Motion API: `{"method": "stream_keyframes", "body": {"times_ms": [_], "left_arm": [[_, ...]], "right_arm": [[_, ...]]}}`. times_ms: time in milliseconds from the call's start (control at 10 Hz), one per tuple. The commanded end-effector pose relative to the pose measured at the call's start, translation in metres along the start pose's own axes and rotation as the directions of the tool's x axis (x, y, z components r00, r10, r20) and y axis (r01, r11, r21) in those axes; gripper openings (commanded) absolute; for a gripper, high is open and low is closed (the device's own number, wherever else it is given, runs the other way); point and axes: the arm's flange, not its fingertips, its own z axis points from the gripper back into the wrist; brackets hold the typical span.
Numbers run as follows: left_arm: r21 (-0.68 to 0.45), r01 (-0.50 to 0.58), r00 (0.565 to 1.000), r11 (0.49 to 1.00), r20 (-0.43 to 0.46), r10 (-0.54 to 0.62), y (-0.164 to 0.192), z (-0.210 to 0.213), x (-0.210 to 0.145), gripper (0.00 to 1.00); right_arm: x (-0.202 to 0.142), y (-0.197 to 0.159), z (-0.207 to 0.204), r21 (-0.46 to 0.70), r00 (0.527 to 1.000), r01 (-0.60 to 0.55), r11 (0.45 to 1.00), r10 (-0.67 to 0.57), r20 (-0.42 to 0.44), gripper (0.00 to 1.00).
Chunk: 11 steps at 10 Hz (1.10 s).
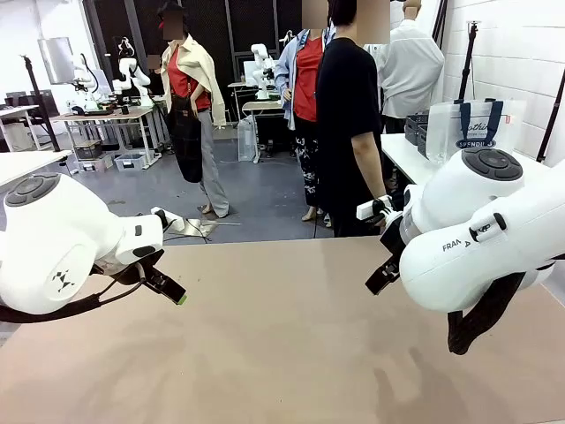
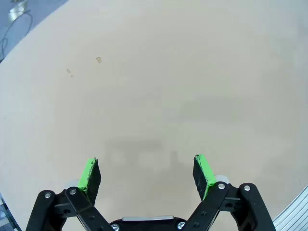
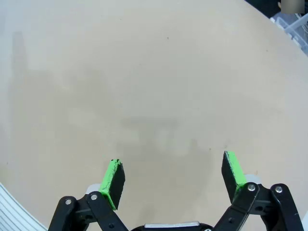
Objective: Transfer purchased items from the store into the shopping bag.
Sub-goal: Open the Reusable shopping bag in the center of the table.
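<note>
You had the left gripper [image 2: 146, 163] and the right gripper [image 3: 174, 166] above the table [image 1: 282, 344], jaws wide apart and gripping nothing, probably because no item was there to take. The shopping bag [image 1: 472, 128] stood well apart on a side table [image 1: 399, 150], beyond the right arm.

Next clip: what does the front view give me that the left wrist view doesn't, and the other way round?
Front view: the person in black at the far side, the shopping bag on a white table far right, and the right gripper. Left wrist view: a close look at the left gripper, jaws open, nothing held. Both: the tan tabletop and that gripper.
</note>
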Motion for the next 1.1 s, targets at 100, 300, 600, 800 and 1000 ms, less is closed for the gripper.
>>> {"method": "stream_keyframes", "body": {"times_ms": [100,300,600,800,1000], "left_arm": [[0.001,-0.002,1.0,1.0,0.0,0.002,0.001,0.0,-0.0003,1.0],[0.001,-0.002,1.0,1.0,0.0,0.002,0.001,0.0,-0.0003,1.0],[0.001,-0.002,1.0,1.0,0.0,0.002,0.001,0.0,-0.0003,1.0],[0.001,-0.002,1.0,1.0,0.0,0.002,0.001,0.0,-0.0003,1.0],[0.001,-0.002,1.0,1.0,0.0,0.002,0.001,0.0,-0.0003,1.0]], "right_arm": [[0.0,-0.0001,0.0,0.0,1.0,0.0,1.0,0.0,0.0,1.0],[0.0,-0.0001,0.0,0.0,1.0,0.0,1.0,0.0,0.0,1.0],[0.0,-0.0001,0.0,0.0,1.0,0.0,1.0,0.0,0.0,1.0],[0.0,-0.0001,0.0,0.0,1.0,0.0,1.0,0.0,0.0,1.0],[0.0,-0.0001,0.0,0.0,1.0,0.0,1.0,0.0,0.0,1.0]]}}
